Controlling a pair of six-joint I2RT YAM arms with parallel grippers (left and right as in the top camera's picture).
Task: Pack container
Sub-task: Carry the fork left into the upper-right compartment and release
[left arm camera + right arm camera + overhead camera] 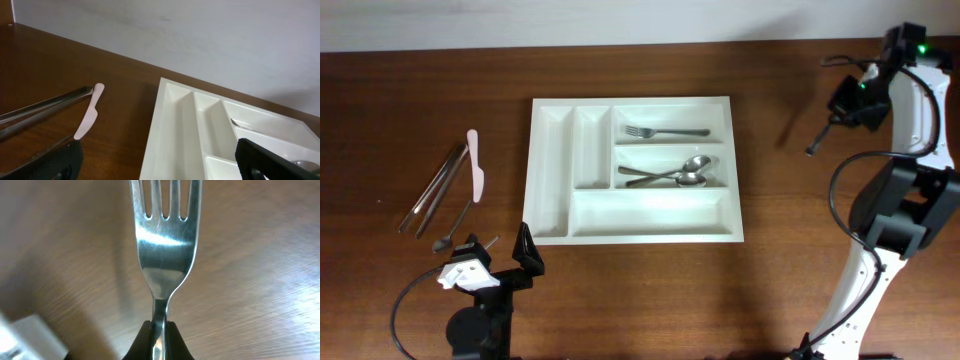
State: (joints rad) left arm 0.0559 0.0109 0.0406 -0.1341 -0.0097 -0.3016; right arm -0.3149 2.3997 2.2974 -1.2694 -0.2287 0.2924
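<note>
Beside the container (650,212) corner, overhead view: left gripper (500,252), fingers wide apart, empty; right gripper (832,122) well apart from the container, to its right.
Left wrist: fingers (265,160) spread, touching nothing; container ahead between them, pink knife (89,117) ahead-left.
Right wrist: fingers (180,347) clamped on fork (165,245) handle, tines pointing away over the wooden table (260,255).

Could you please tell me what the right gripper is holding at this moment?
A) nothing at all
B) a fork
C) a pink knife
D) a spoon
B: the right wrist view shows the right gripper shut on the neck of a metal fork, its tines pointing away over the wooden table.
</note>
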